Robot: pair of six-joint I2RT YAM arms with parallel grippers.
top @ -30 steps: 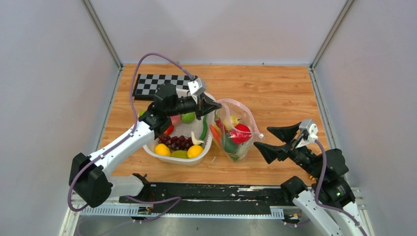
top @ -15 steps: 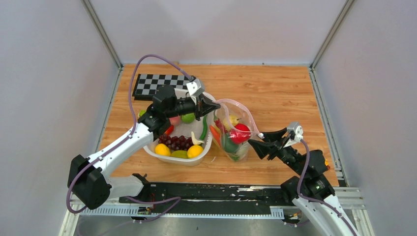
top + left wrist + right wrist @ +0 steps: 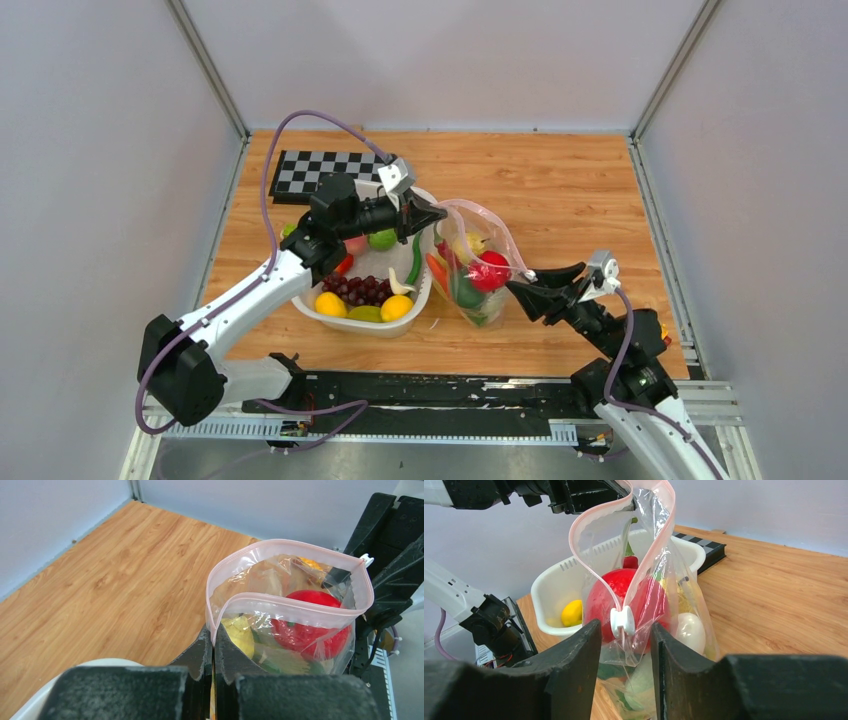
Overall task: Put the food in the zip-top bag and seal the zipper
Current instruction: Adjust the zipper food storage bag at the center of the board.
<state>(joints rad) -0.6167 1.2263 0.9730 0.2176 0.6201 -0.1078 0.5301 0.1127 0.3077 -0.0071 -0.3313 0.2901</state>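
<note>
The left claw is squeezed shut on one end of the pink zipper, right at the mouth of the zip-top bag. The bag hangs open just past its tips, with a red tomato and some yellow food inside. The right claw is at the other end of the mouth. Its two fingers are a little way apart, with the bag's corner and a small white slider between them. They do not pinch the slider, and I cannot tell if they touch the plastic. The bag stands on the wooden worktop between the two claws. Under the left claw is a white basket with a lemon and purple grapes in it. Farther back and to the left of the left claw lies a black and white checkered board.
</note>
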